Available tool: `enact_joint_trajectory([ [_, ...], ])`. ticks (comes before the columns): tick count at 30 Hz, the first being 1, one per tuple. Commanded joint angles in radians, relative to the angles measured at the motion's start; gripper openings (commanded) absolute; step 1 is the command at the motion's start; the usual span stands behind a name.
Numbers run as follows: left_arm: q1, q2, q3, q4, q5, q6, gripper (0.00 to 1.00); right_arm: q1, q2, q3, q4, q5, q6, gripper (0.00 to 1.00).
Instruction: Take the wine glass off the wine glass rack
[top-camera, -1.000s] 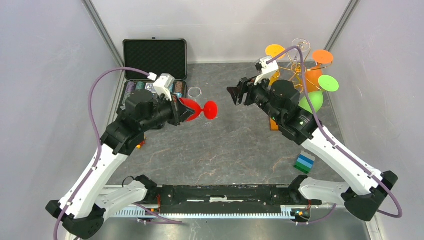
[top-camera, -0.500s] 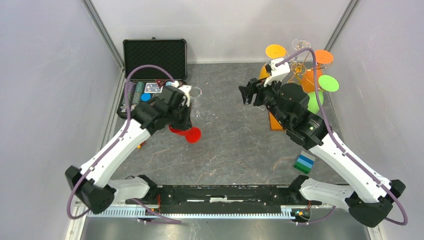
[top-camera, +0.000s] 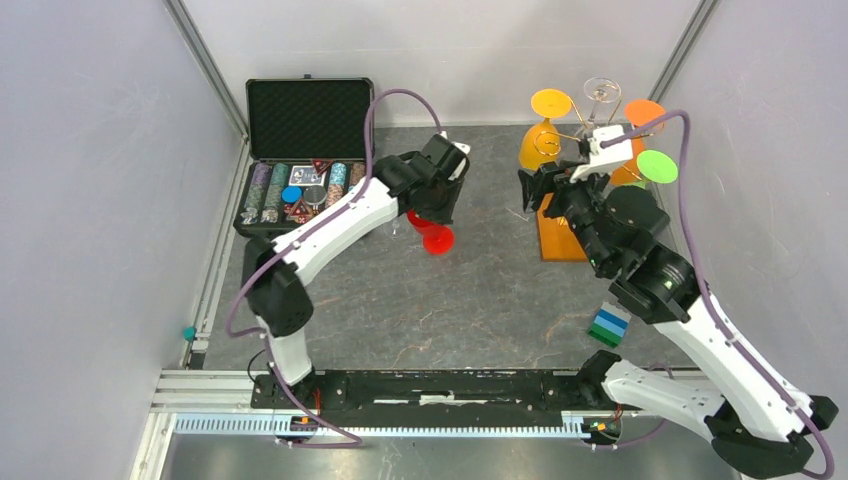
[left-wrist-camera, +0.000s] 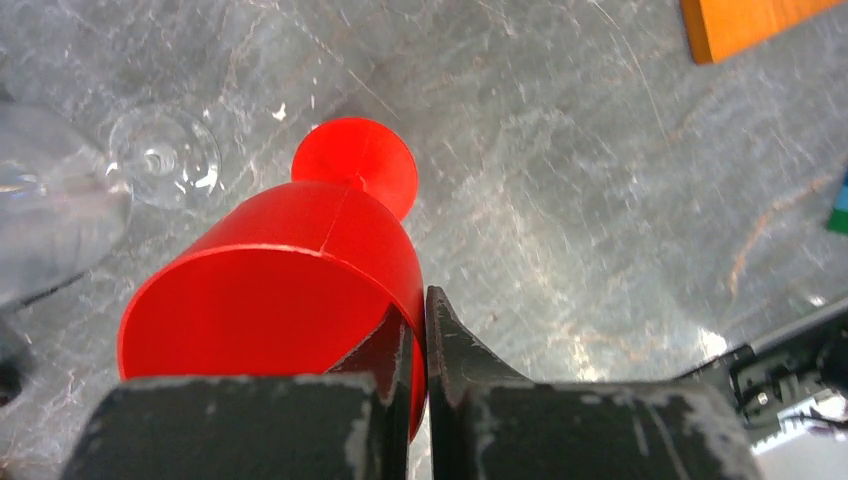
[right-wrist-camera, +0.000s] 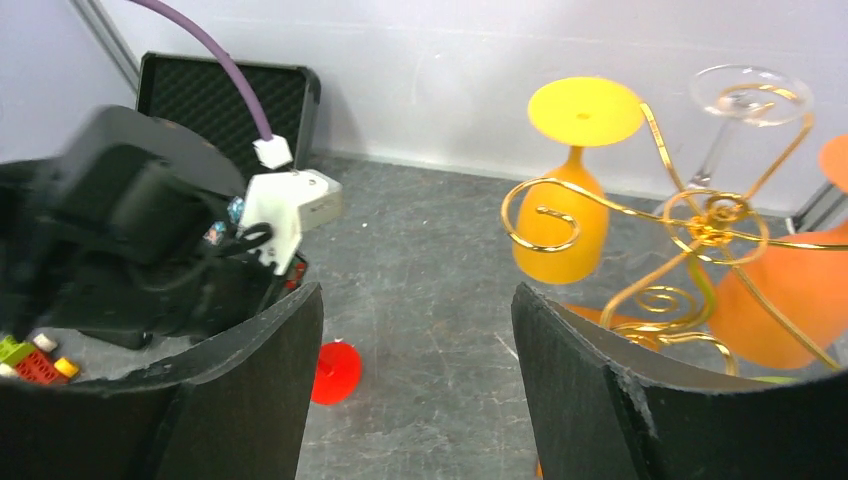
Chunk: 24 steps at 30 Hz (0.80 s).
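At the upper left of the top view the black chip case (top-camera: 305, 150) lies open, well apart from the work. Right of it, near the middle of the frame, your left gripper (top-camera: 432, 205) is clenched on the rim of the red wine glass (top-camera: 437, 240), which is already off the rack and over bare table.

In the left wrist view the jaws pinch the bowl wall at the lower centre. The glass's long axis runs straight away from them, up the frame, and ends in the round foot. The foot points down at the table, but you cannot tell from here whether it touches. A clear glass (left-wrist-camera: 165, 160) stands just beside it at the left of that frame, so setting the red one down probably calls for keeping to its right.

Further right, your right gripper (top-camera: 532, 188) hangs released, with its fingers spread wide and nothing between them. It points left past the wine glass rack (top-camera: 590, 135) at the upper right. In the right wrist view the yellow glass (right-wrist-camera: 565, 230) hangs upside down from a gold curl, up and right of the jaws. Its axis is vertical and its foot is uppermost. Of the glasses hanging there it lies closest to this gripper, and the right arm is the nearer one to the rack. Clear and orange ones hang behind it.
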Motion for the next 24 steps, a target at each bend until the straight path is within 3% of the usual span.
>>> enact_joint_trajectory([
  [1,-0.003,0.112,0.151,0.001,-0.063,0.038,0.02,-0.002,-0.061,0.002,-0.002,0.068,-0.053,0.74],
  [13,-0.002,0.340,0.382,-0.088,-0.152,0.075,0.03,-0.002,-0.089,0.019,-0.050,0.106,-0.067,0.75],
  [17,-0.001,0.372,0.411,-0.108,-0.152,0.086,0.10,-0.002,-0.083,0.032,-0.069,0.109,-0.057,0.75],
  [24,0.012,0.375,0.451,-0.117,-0.157,0.090,0.32,-0.002,-0.037,0.105,-0.152,0.132,-0.037,0.75],
])
